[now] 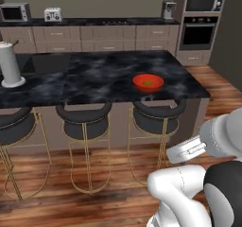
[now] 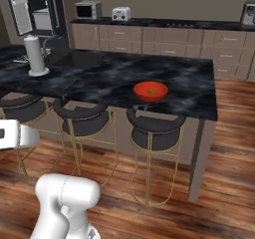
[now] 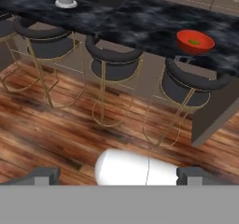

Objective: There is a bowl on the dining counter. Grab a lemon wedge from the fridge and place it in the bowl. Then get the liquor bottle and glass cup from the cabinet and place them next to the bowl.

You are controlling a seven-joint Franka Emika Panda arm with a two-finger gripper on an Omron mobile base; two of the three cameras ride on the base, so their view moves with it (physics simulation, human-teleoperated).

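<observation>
So in the left base view, the red round bowl [image 1: 148,82] sat on the dark marbled dining counter [image 1: 94,77], toward its right near edge, with a small greenish bit inside that I took for the lemon wedge [image 1: 149,83], though it was too small to be sure. A white cylindrical paper towel holder [image 1: 9,65] stood at the far left of the counter, and three black padded bar stools with gold wire legs [image 1: 85,122] were tucked under the near side. The white arm was folded low in the right corner, well apart from the bowl.

Right base view was the same deal from the other side: bowl over the rightmost stool, the fridge with its door open [image 2: 30,9] in the far left corner, and a toaster [image 2: 118,14] and microwave [image 2: 87,9] on the back counter.

In the hand view, the gripper [image 3: 119,175] pointed down at the wood floor [image 3: 56,125] with its jaws spread wide and nothing between them; the bowl showed at upper right.

My read: the lemon step looked done, so the bottle and glass came next. That would call for driving to the cabinet and opening it. Couldn't tell which cabinet held them.
</observation>
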